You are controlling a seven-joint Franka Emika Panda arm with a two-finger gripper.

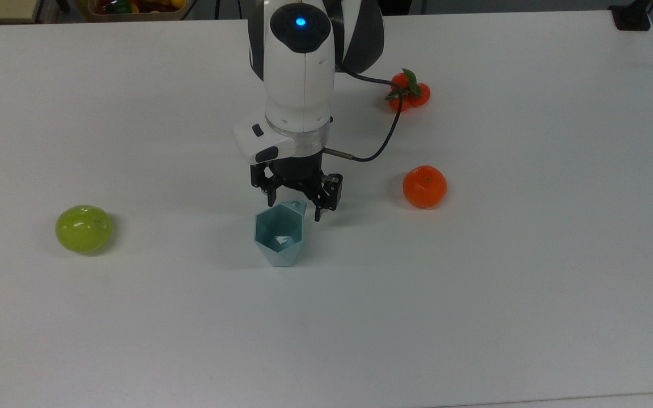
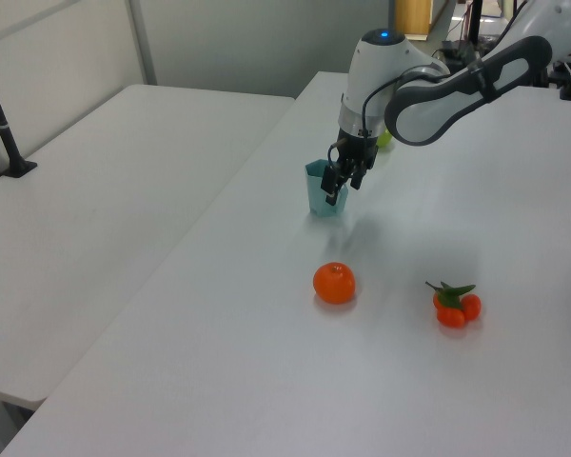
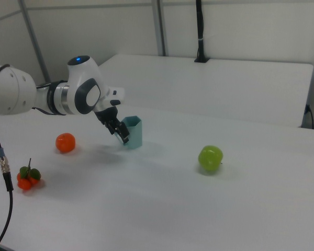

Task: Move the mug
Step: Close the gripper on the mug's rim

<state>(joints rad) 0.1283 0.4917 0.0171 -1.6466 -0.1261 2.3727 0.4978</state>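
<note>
Teal mug (image 1: pixel 279 235) upright; spread gripper (image 1: pixel 296 208) straddles its handle.

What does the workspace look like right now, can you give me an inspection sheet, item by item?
Surface: white table, bare apart from the items below.
Job's things: the mug stands upright near the middle, its tab handle toward the arm.
Clutter: green apple at the top view's left; orange and a leafy cluster of small tomatoes at the top view's right, all apart from the mug.
Grippers: the pincer is open, lowered at the mug's handle side, fingers either side of the tab.
Cables: a black cable loops from the wrist toward the cluster.
Surroundings: a second white table alongside; a bin of coloured items at the far edge.
</note>
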